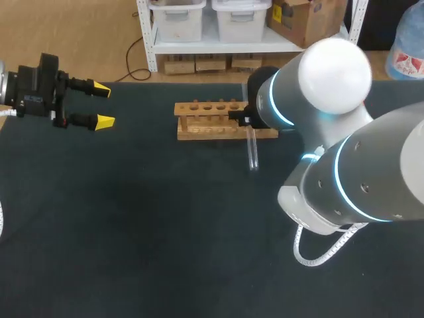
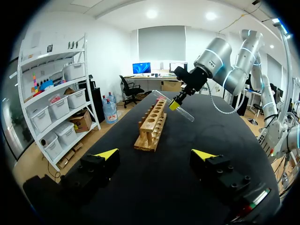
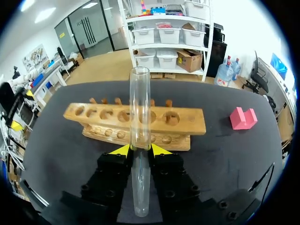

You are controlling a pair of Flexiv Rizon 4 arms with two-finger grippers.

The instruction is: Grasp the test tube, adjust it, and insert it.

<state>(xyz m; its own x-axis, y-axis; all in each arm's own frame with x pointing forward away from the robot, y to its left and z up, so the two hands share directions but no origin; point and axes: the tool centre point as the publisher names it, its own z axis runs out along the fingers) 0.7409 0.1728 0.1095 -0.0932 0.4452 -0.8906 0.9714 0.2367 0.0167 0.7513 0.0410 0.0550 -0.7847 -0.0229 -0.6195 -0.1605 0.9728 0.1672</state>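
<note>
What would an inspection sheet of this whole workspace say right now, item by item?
Surface: dark table.
Job's things: clear test tube, tilted and not yet inserted; wooden rack on the table, visible holes empty.
Clutter: pink block on the table, off one end of the rack.
Tools: right tool shut on the test tube; left tool open, holding nothing, away from the rack.
Cables: white cable looping under the right arm.
Surroundings: shelves with bins, water jugs, desks and chairs beyond the table.
</note>
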